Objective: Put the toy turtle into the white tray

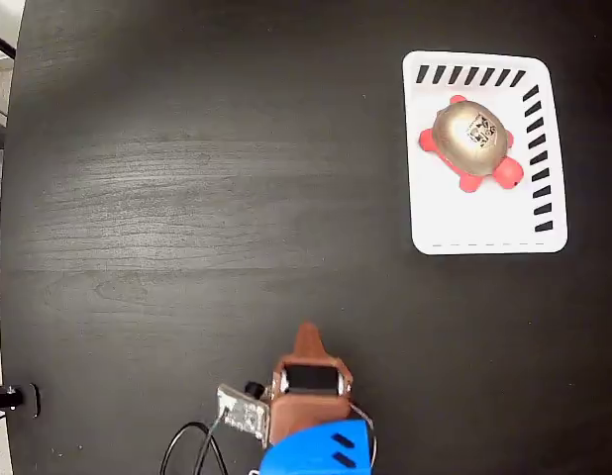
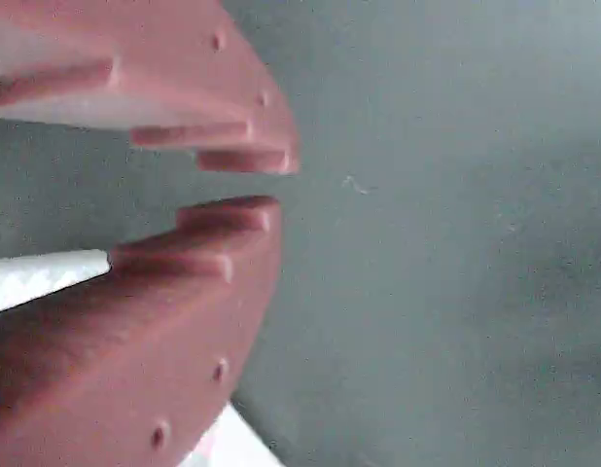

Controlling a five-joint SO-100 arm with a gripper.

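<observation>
At the bottom middle of the fixed view, the gripper (image 1: 308, 341) sits pulled back near the table edge, brown tip pointing up the picture, with a blue arm segment (image 1: 316, 450) and a black cable (image 1: 192, 445) behind it. In the wrist view the gripper (image 2: 252, 183) has its two reddish-brown fingers (image 2: 184, 292) nearly together, just a thin gap at the tips, and nothing between them, so it's basically closed on air. Behind the fingers is only the blurry dark table (image 2: 456, 243), plus a sliver of something white at the left and bottom edges that I can't identify.

The table (image 1: 187, 198) is a black wood-grain surface in the fixed view. Well away from the gripper, up in the top right, is the white tray (image 1: 455, 223), a rounded rectangle with black slanted stripes along its top and right edges. The toy turtle (image 1: 470, 137) is already in it, in the upper half. Shiny golden-bronze domed shell, a pale patch with dark markings on top, and red-pink feet and head poking out around the rim. It looks upright, shell up, lying diagonally.
</observation>
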